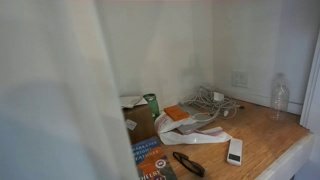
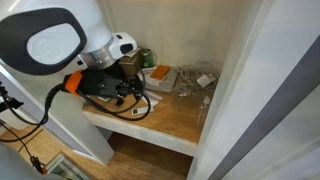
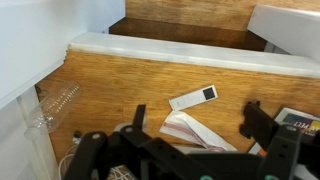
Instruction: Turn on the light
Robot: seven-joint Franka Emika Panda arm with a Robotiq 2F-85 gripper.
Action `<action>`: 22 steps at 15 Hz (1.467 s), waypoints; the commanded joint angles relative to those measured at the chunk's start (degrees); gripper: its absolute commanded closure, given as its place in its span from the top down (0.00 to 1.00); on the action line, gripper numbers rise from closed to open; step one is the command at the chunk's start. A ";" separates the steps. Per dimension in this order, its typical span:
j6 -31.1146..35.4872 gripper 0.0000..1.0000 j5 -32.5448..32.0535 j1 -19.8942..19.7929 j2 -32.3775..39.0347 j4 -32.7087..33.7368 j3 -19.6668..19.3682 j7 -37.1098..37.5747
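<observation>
No lamp or light shows in any view. A white plate (image 1: 240,78) is fixed on the back wall; I cannot tell if it is a switch. A slim white remote (image 3: 193,97) with a dark window lies on the wooden desk (image 3: 110,85), also in an exterior view (image 1: 235,151). My gripper (image 3: 200,120) is open and empty, hovering above the desk over the remote and a white cloth with red stripes (image 3: 200,132). In an exterior view the arm reaches into the alcove from the left (image 2: 122,86).
A clear plastic bottle (image 1: 280,97) stands at the desk's far end and shows in the wrist view (image 3: 55,105). Cables (image 1: 215,100), an orange item (image 1: 177,113), a cardboard box (image 1: 135,118), a green can (image 1: 151,103), sunglasses (image 1: 187,163) and a book (image 1: 152,160) crowd the desk. Walls enclose it.
</observation>
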 commanded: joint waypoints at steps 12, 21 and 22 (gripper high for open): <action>-0.20 1.00 -0.12 0.20 0.00 0.14 -0.14 0.14; 0.29 1.00 -0.06 -0.34 1.23 1.11 0.33 1.75; 0.31 1.00 -0.15 -0.71 2.51 2.19 0.67 2.96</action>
